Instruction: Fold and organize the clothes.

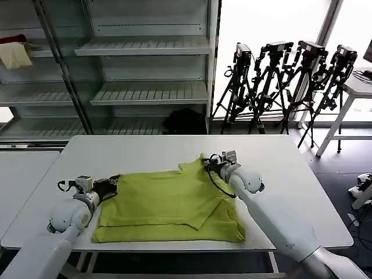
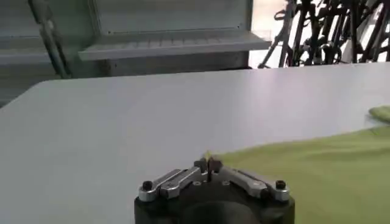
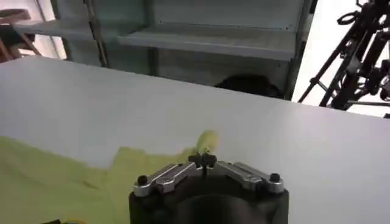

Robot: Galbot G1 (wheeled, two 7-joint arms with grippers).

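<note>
White table [image 1: 174, 145] | left claw [image 1: 114, 182] pinches T-shirt [image 1: 168, 206] edge | right claw [image 1: 208, 163] pinches sleeve

No readable text, label, brand, number or sign on anything shown.

Strong daylight is admitted through the tall bright windows [image 1: 273, 23] at the rear right, where the glass is overexposed to plain white. The flat white desk [image 1: 145, 148] is evenly and brightly lit, and only faint, soft shadows are cast on it. In both wrist views the background is rendered soft, and the grey metal shelving [image 3: 213, 36] is seen slightly blurred.
</note>
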